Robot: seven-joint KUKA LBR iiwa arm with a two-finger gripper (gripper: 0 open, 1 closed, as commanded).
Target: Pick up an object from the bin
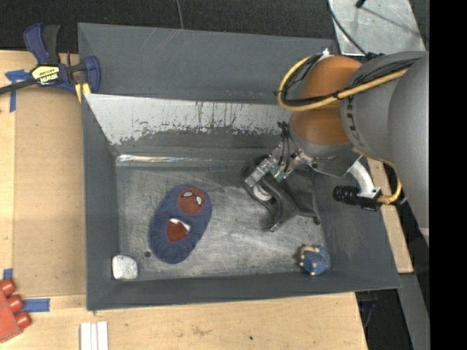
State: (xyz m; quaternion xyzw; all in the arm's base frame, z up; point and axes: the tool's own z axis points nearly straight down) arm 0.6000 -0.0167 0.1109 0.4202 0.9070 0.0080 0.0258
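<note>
Your fingers stand spread with nothing between them, and the gripper sits low over bare floor in the right half of the bin. The big blue slipper-shaped thing with two red patches lies well off to the view's left, its long axis running front to back. The small blue-and-yellow lump is far nearer, just frontward and rightward of the tips, and I judge it your shorter move; a pale lump sits in the front-left corner.

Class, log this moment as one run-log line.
gripper: above bare floor of bin, right half | nearest: small blue-and-tan thing | blue oval plush: left, untouched
</note>
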